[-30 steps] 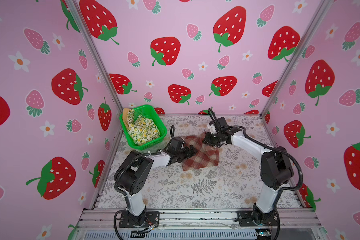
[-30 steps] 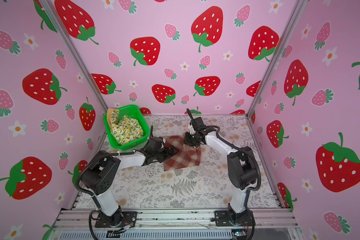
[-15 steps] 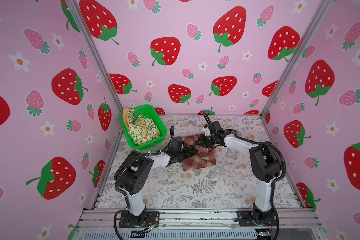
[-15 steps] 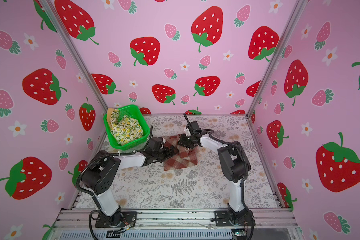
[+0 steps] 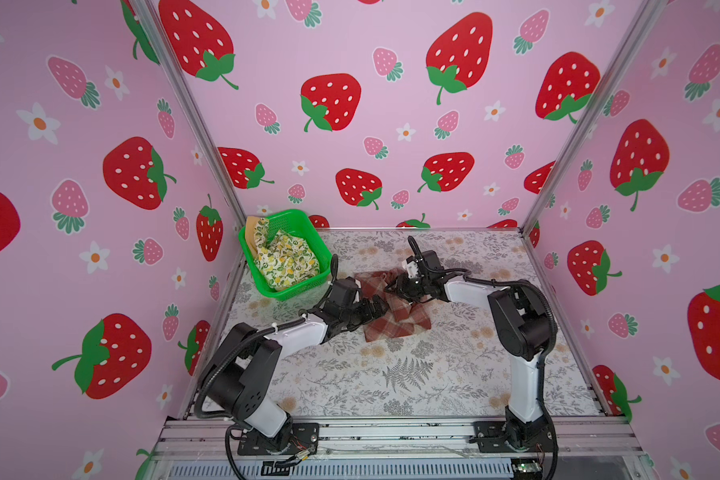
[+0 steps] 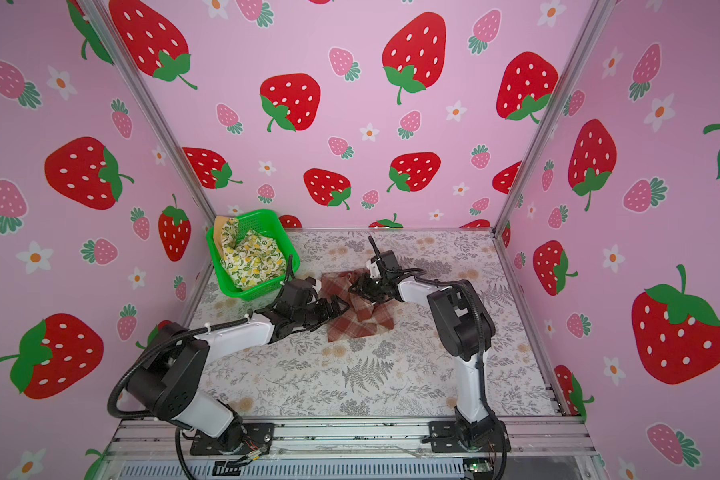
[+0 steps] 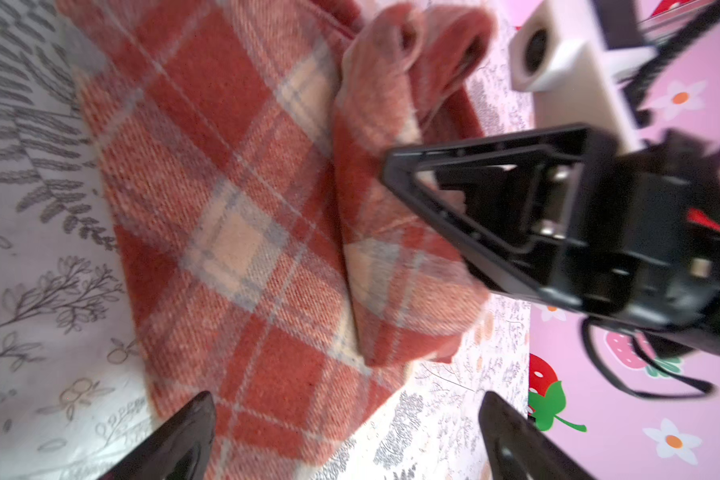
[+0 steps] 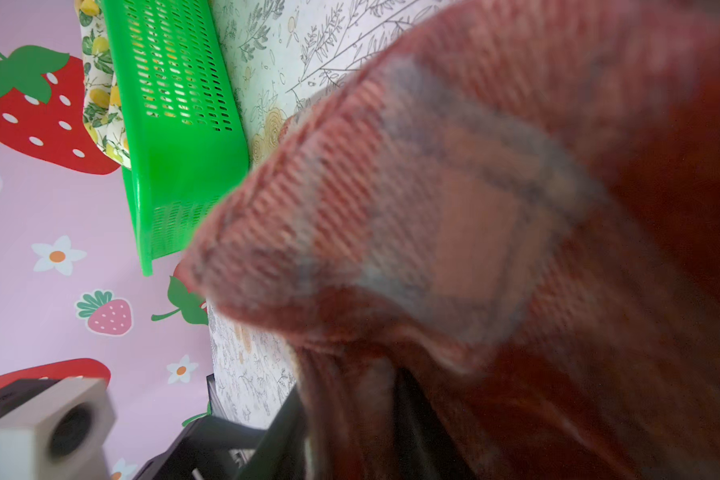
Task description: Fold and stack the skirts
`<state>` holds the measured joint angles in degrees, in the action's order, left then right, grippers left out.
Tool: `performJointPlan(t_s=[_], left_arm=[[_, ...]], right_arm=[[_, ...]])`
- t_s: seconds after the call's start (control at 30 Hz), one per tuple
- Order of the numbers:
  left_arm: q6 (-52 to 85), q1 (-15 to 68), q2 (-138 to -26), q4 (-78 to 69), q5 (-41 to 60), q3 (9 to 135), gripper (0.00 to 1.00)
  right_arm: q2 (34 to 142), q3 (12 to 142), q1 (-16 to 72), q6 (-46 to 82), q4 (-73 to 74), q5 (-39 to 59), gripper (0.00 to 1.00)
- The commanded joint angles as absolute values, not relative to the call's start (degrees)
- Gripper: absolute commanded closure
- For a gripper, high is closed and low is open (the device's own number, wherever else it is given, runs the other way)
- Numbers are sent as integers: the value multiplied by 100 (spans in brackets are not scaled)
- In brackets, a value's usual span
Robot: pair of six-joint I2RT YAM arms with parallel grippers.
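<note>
**Plaid skirt mid-fold, two more waiting in the basket**

I read the table (image 5: 412,382) as a clock in a top view, with twelve at the far side; the plaid skirt (image 5: 395,322) lies just beyond centre, toward twelve. One flap of it is doubled over the flat layer, which I judge to be the first fold laid across. My right gripper (image 5: 393,289) sits low over that flap at the skirt's twelve o'clock edge, the arm reaching in from three; cloth bunches round it in the right wrist view, yet whether it pinches the cloth or has let go I cannot tell. My left gripper (image 5: 375,309) is moving, raised above the table, at the skirt's nine o'clock edge, splayed wide and holding nothing; the left wrist view shows its fingertips (image 7: 184,436) on either side of the near hem, placed, I think, to steady the lower layer or to take the next corner. The lemon-print skirt (image 5: 283,259) lies crumpled in the green perforated basket (image 5: 296,289) at ten o'clock; the mustard-yellow skirt (image 5: 251,232) is tucked behind it at the basket's ten o'clock corner. Parked there, both leave the middle for folding. I judge the task early: one skirt partly folded, none stacked.
</note>
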<state>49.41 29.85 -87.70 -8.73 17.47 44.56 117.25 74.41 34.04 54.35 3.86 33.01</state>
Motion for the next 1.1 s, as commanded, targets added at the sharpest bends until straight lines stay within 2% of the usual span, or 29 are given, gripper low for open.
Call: performJointPlan(t_s=[0.0, 0.1, 0.2, 0.43, 0.47, 0.53, 0.67, 0.83, 1.07], left_arm=[[4795, 2953, -8258, -401, 1512, 4454, 0], [4712, 2931, -8014, -168, 1478, 4509, 0], [4677, 2918, -7927, -66, 1440, 4527, 0], [4731, 2933, -7759, -39, 1439, 4638, 0], [4725, 2952, -7760, -34, 1441, 4710, 0], [4729, 3017, -7810, -29, 1433, 4865, 0], [4761, 3243, -8160, -31, 1468, 5377, 0], [4788, 3658, -8859, 1, 1432, 6240, 1], [5078, 3911, -9940, -173, 1583, 7015, 0]], right_arm=[[11865, 7327, 3479, 5909, 1030, 3558, 59], [11843, 7280, 3523, 6174, 1358, 3643, 50], [11821, 7317, 3624, 6440, 1719, 3827, 35], [11528, 7634, 3670, 6986, 2263, 4077, 20], [11455, 7720, 3637, 6979, 2219, 4081, 0], [11334, 7855, 3535, 6922, 2125, 4112, 0], [11246, 8330, 3147, 6100, 1030, 4073, 0], [11527, 8775, 2567, 5165, 5, 4187, 0], [12115, 8959, 2169, 4631, -238, 4513, 0]])
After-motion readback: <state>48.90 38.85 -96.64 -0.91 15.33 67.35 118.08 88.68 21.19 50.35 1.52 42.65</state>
